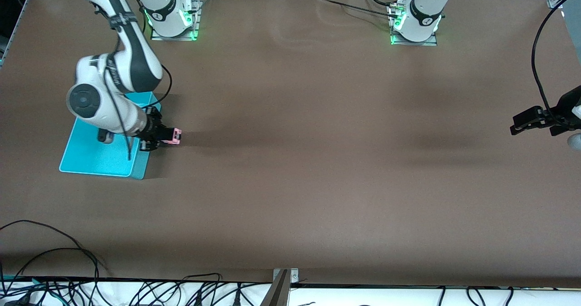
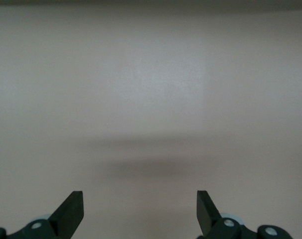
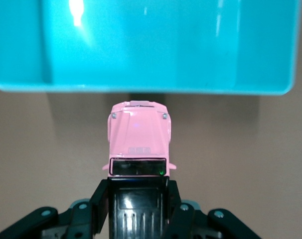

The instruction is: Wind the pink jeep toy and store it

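Observation:
The pink jeep toy (image 1: 175,135) has a light pink body and a black rear section. It is held well above the brown table, just beside the cyan bin (image 1: 91,158) on the edge toward the left arm's end. My right gripper (image 1: 167,136) is shut on the jeep's black rear part. In the right wrist view the jeep (image 3: 139,139) points its hood at the bin's wall (image 3: 141,87), and the right gripper (image 3: 138,196) clamps its sides. The wheels do not touch the table. My left gripper (image 1: 522,123) waits open over the table's end; the left gripper (image 2: 139,211) holds nothing.
The right arm's forearm hangs over the cyan bin. Black cables (image 1: 68,251) lie along the table edge nearest the front camera, beside a metal bracket (image 1: 283,278). Another cable (image 1: 538,70) loops down to the left arm.

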{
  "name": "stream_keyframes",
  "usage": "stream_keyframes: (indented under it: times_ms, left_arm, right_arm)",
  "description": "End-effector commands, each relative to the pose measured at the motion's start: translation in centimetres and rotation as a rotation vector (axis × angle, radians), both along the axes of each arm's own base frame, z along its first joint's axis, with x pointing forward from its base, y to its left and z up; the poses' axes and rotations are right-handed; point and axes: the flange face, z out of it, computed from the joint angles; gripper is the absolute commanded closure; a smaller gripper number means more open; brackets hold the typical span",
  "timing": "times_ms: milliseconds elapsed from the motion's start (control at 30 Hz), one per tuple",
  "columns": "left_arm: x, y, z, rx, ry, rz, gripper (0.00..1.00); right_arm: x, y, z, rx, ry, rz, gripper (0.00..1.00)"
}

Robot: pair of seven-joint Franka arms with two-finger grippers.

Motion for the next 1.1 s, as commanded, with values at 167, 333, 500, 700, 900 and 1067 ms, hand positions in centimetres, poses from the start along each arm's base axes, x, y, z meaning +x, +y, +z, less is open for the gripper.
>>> stream_keyframes:
  times_ms: [167,333,500,700,900,1067]
  left_arm:
    - [-0.2,0.2,0.1,-0.013,-0.002,-0.014,0.0]
    - [-0.2,0.2,0.1,-0.013,-0.002,-0.014,0.0]
    - [-0.2,0.2,0.1,-0.013,-0.002,-0.014,0.0]
    - [-0.2,0.2,0.0,-0.012,0.001,-0.014,0.0]
    - [-0.2,0.2,0.1,-0.012,0.0,-0.014,0.0]
    - [-0.2,0.2,0.1,-0.012,0.0,-0.014,0.0]
  right_arm:
    - [0.2,-10.6,1.3,-0.019,0.062,-0.008,0.8]
    - [-0.3,-13.8,-0.4,-0.024,0.085,-0.014,0.8]
    - [-1.5,-17.1,-2.9,0.01,0.083,-0.033,0.8]
    - [-3.7,-17.8,-7.7,0.017,0.075,-0.008,0.8]
    - [-4.1,-17.4,-11.5,0.009,0.075,0.005,0.8]
    - [-3.9,-16.3,-13.6,0.007,0.074,0.027,0.78]
